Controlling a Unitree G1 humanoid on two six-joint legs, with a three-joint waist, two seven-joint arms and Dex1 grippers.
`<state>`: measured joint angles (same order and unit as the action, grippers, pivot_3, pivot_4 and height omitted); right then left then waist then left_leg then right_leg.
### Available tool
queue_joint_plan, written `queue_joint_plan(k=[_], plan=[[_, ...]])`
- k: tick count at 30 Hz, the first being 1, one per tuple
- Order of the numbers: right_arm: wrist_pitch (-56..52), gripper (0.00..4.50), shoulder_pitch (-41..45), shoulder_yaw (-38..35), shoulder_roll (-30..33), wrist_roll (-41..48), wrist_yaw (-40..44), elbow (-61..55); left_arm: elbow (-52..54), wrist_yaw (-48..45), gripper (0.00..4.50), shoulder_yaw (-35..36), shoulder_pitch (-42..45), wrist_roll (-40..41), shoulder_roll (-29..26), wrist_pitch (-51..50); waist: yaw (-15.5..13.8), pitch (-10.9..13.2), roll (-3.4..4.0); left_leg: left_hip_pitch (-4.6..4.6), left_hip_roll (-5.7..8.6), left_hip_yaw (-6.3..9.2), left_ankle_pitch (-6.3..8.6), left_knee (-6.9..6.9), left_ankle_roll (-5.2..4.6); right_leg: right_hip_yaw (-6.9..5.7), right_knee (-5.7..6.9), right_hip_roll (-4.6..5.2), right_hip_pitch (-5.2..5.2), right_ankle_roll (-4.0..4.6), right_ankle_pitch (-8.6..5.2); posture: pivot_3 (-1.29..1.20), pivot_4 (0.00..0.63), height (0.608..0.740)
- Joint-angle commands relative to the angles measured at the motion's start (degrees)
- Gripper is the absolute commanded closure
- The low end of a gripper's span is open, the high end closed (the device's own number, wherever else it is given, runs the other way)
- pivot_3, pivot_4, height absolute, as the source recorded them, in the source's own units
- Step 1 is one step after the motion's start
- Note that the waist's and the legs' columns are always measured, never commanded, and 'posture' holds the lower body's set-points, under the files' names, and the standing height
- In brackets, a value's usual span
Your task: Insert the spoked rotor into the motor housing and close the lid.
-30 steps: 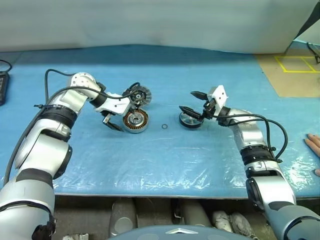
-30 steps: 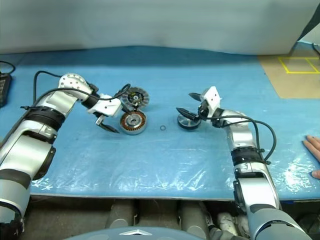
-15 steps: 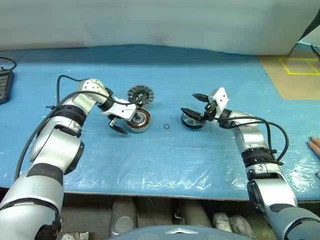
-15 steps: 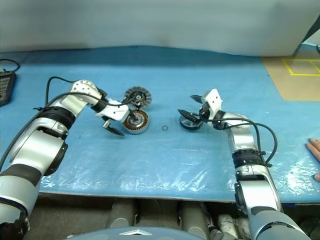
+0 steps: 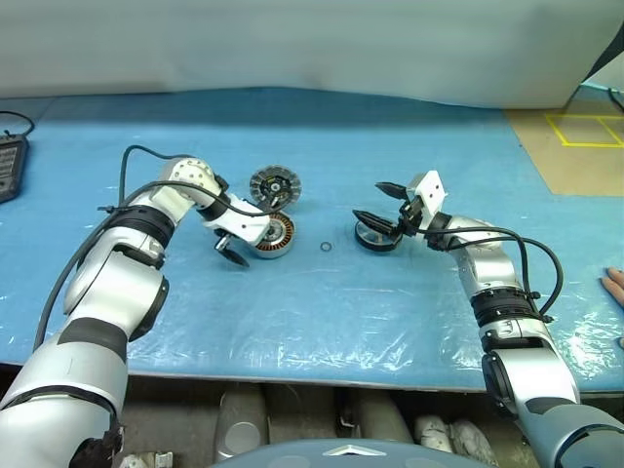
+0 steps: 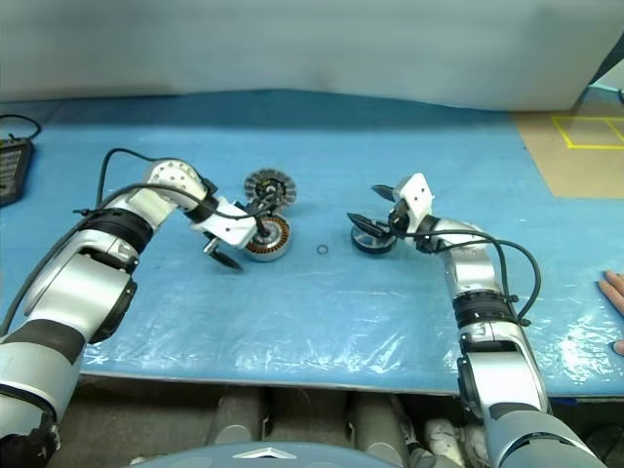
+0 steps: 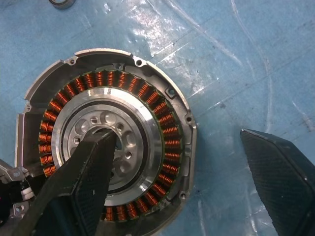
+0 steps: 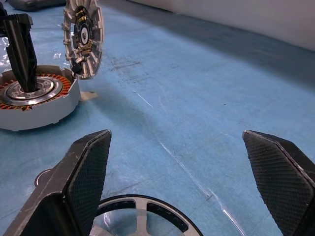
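R gripper (image 5: 378, 203) is spread wide, w/ the spoked rotor (image 5: 372, 235) flat on the blue table (image 5: 322, 312) just under and between its tips. L gripper (image 5: 246, 246) is spread wide too, one finger (image 7: 81, 189) over the motor housing (image 5: 267, 235). The lid (image 5: 274, 185) leans just past the housing.

Silver metal motor housing (image 7: 106, 147) with glossy copper windings on crinkled plastic sheet (image 5: 322, 312)

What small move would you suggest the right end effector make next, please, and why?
Probably lower and close on the spoked rotor: the right end effector hangs open just above it, the rotor lies flat on the table, and the motor housing has no rotor in it.
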<state>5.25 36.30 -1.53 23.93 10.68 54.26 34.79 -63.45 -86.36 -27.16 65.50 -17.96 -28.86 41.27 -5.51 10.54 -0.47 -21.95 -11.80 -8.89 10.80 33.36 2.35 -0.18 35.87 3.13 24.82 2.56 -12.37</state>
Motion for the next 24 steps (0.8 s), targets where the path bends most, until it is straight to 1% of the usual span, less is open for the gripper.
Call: queue_joint_plan(k=[1, 3, 6, 7, 12, 17, 19, 24], plan=[[0.9, 0.0, -0.4, -0.9, 0.3, 1.0, -0.2, -2.9, 0.1, -0.3, 0.71, -1.9, -1.2, -2.3, 0.0, 0.8, 0.0, 0.0, 0.0, 0.02, 0.0, 0.0, 0.0, 0.0, 0.0, 0.0, 0.0, 0.0, -0.02, 0.0, 0.0, 0.0, 0.15, 0.74], [0.9, 0.0, -0.5, -0.9, 0.3, 1.0, -0.3, -3.0, 0.3, -0.2, 1.22, -1.8, -1.4, -2.2, 0.2, 0.7, 0.0, 0.0, 0.0, 0.04, 0.01, 0.0, 0.0, 0.0, 0.0, 0.0, -0.02, 0.0, -0.06, 0.0, 0.0, 0.0, 0.15, 0.74], [0.9, 0.0, -0.5, -1.0, 0.4, 1.1, -0.5, -3.0, 0.6, 0.8, 2.21, -1.8, -1.6, -2.6, 0.0, 0.3, 0.0, 0.0, 0.06, 0.09, 0.0, 0.0, 0.01, -0.02, 0.01, 0.01, -0.02, 0.0, -0.09, 0.0, 0.0, 0.0, 0.15, 0.74], [0.9, 0.0, -0.6, -1.0, 0.4, 1.1, -0.5, -3.0, 0.6, 0.9, 2.36, -1.7, -1.7, -2.7, 0.0, 0.1, -0.1, -0.1, 0.13, 0.16, 0.01, 0.0, 0.01, -0.03, 0.01, 0.0, -0.04, 0.01, -0.19, 0.01, -0.01, 0.0, 0.15, 0.74], [0.9, 0.0, -0.4, -1.1, 0.7, 1.2, -0.3, -2.8, 1.9, 1.0, 2.36, 0.0, -2.6, -0.6, 0.2, -2.0, -0.2, -0.1, 0.13, 0.45, 0.02, -0.02, 0.11, -0.04, 0.17, 0.01, -0.14, 0.06, -0.51, 0.02, -0.02, 0.0, 0.15, 0.74], [0.9, 0.0, -0.2, -1.1, 1.1, 1.2, 0.0, -2.5, 8.9, -4.4, 2.36, 2.5, -5.3, 4.9, 1.0, -9.0, -0.2, -0.1, 0.13, 0.46, 0.01, -0.03, 0.1, -0.04, 0.16, 0.0, -0.16, 0.08, -0.53, 0.02, -0.02, 0.0, 0.15, 0.74], [0.9, 0.0, -0.1, -1.2, 1.3, 1.2, 0.1, -2.4, 13.8, -5.8, 2.36, 1.5, -6.8, 7.6, 0.4, -12.9, -0.3, -0.1, 0.13, 0.44, 0.01, -0.03, 0.08, -0.06, 0.11, -0.01, -0.17, 0.08, -0.53, 0.02, -0.02, 0.0, 0.15, 0.74], [0.9, 0.0, -0.1, -1.2, 1.5, 1.2, 0.2, -2.4, 29.7, -6.1, 2.36, -6.3, -9.6, 16.1, -4.5, -24.2, -0.2, -0.1, 0.14, 0.35, -0.04, -0.03, 0.07, -0.16, 0.1, -0.08, -0.18, 0.06, -0.41, 0.06, -0.05, 0.0, 0.15, 0.74]])
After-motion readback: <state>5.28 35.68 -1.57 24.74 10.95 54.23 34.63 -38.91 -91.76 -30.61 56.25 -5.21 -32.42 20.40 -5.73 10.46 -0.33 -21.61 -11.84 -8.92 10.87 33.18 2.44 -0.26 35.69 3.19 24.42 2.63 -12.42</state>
